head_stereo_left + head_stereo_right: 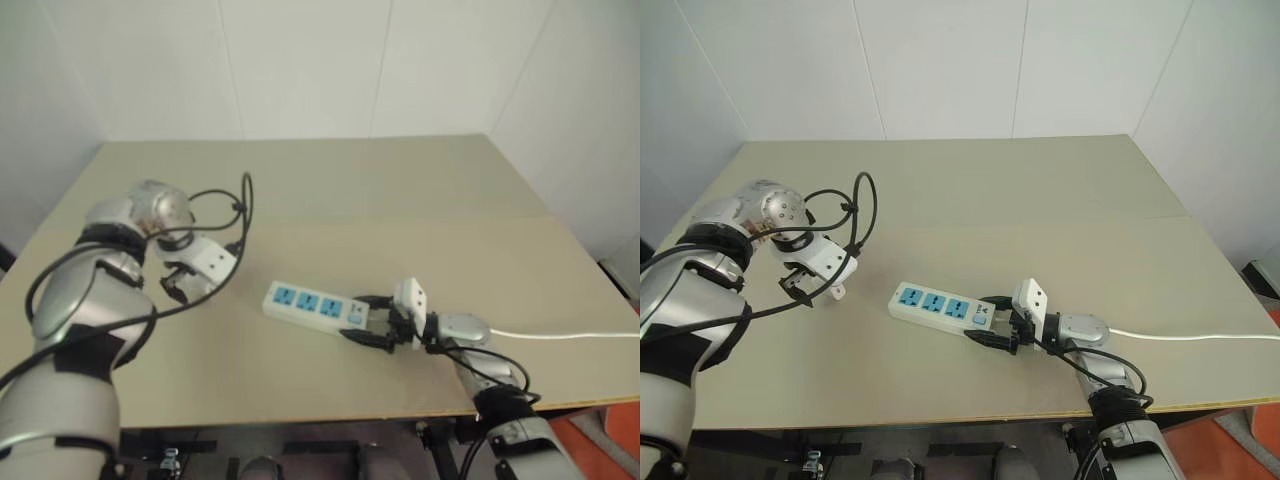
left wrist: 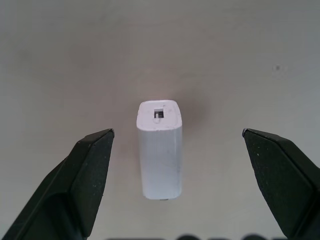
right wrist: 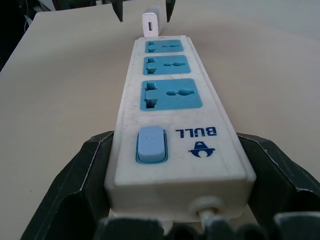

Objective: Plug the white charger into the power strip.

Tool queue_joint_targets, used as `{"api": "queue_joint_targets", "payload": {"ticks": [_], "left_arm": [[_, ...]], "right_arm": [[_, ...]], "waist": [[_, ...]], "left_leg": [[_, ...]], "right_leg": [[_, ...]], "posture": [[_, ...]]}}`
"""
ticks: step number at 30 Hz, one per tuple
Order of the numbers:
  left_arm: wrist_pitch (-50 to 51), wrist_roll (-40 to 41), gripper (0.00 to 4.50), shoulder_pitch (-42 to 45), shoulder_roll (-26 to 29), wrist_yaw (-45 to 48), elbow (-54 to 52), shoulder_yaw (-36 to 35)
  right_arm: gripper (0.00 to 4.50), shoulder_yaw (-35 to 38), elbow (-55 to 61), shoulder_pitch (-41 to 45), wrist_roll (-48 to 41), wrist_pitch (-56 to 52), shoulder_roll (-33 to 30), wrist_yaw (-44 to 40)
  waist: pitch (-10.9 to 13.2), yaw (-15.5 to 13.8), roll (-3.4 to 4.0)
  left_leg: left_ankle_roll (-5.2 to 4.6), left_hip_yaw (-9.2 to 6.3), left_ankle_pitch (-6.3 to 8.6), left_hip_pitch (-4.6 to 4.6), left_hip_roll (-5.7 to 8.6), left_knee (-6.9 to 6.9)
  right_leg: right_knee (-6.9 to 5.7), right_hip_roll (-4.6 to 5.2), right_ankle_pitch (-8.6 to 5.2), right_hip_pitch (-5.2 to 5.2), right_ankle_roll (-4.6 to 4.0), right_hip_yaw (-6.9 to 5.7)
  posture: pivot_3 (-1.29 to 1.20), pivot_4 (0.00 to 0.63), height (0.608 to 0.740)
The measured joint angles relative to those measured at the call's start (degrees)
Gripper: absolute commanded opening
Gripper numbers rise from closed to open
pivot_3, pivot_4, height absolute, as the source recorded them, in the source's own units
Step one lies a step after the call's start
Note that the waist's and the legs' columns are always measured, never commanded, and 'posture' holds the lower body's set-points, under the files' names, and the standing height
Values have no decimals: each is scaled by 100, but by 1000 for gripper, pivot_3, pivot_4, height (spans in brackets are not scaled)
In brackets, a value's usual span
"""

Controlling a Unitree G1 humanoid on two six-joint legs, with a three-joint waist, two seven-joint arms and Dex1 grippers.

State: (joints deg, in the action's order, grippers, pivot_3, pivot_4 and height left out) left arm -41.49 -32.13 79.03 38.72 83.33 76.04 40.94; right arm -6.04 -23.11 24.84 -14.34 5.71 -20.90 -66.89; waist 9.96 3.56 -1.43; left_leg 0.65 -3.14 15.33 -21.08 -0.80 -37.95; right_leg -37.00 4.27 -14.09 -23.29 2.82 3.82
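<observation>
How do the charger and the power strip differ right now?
The charger is a small plain white block; the power strip is a long bar with three blue sockets and a switch. The charger lies free between the left gripper's open fingers; the strip's switch end sits between the right gripper's fingers. Both are white and lie on the table.

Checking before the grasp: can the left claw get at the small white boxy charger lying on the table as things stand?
Probably yes. The left claw hangs open over the small white boxy charger, one black finger on each side, nothing between them. The long white power strip lies apart.
</observation>
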Motion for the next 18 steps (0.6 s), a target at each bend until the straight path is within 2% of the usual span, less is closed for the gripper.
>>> {"api": "queue_joint_targets", "payload": {"ticks": [7, 16, 18], "left_arm": [[-8, -333, 4500, -3, -77, -393, 14, 0], [-75, -407, 4500, -66, -210, -452, 57, -124], [-84, -394, 4103, -66, -224, -375, 76, -173]], "right_arm": [[3402, 0, 109, -87, -13, -34, -13, 94], [3402, -5, 139, -109, -19, -46, -24, 120], [3402, -5, 142, -111, -23, -47, -38, 121]], "waist": [[0, -19, -1], [-1, -54, -1], [-1, -65, -1]], "left_leg": [[0, 0, 0, 1, 1, -3], [0, 0, 0, 2, 1, -5], [0, 0, 0, 2, 1, -5]], "right_leg": [[0, 1, 0, 2, 0, 0], [-2, 1, 0, 3, 0, -1], [-2, 1, 0, 4, 0, -1]], "posture": [[0, 150, 740], [0, 150, 740], [0, 150, 740]]}}
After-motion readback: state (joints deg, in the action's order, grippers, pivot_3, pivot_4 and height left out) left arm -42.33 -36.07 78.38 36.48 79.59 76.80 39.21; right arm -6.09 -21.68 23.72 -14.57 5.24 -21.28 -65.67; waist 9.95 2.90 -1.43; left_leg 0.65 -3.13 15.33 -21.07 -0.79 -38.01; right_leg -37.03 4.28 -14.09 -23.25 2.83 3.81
